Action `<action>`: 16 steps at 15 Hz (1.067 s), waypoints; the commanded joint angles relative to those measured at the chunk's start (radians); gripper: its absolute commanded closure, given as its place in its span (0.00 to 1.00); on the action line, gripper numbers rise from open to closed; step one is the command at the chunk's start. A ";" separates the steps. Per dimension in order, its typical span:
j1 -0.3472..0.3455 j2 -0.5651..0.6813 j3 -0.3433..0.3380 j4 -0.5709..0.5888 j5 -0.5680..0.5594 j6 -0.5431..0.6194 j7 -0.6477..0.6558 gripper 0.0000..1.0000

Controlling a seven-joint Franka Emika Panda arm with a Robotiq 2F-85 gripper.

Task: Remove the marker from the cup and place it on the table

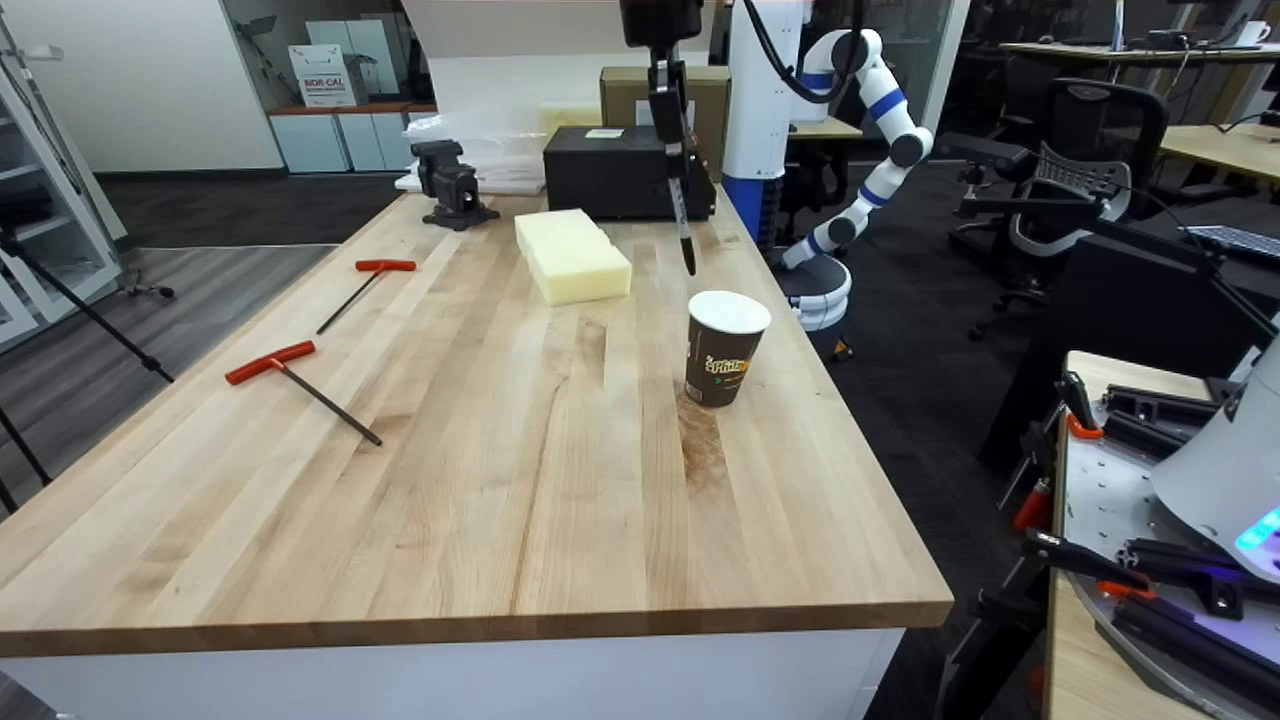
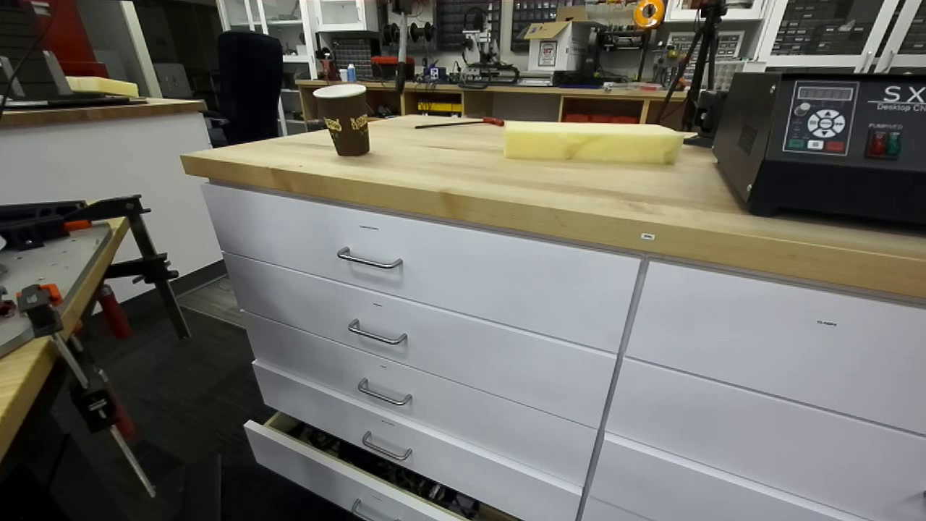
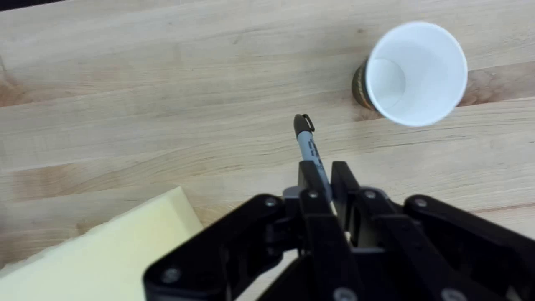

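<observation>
Black fingers (image 3: 310,179) are pinching the marker (image 3: 310,150) above the surface (image 3: 209,108), cap (image 3: 302,124) pointing to eleven o'clock in wrist view.

Two red-handled tools (image 1: 272,362) lie apart from a yellow block (image 1: 573,257).

Marker (image 3: 309,147) (grey, black-capped) pinched between fingers (image 3: 343,177), pointing down above wooden table (image 1: 480,500); brown cup (image 1: 720,365) upright there.

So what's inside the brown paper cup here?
In the wrist view, the cup shows no object inside, only its white bottom and inner wall. The near part of that wall is hidden by the cup's side. The marker is outside, held in the gripper.
</observation>
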 commanded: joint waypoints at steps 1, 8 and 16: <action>-0.004 0.019 -0.025 -0.007 -0.058 0.036 0.056 0.97; -0.020 0.112 -0.085 -0.019 -0.137 0.198 0.125 0.97; -0.025 0.129 -0.127 -0.004 -0.161 0.296 0.242 0.50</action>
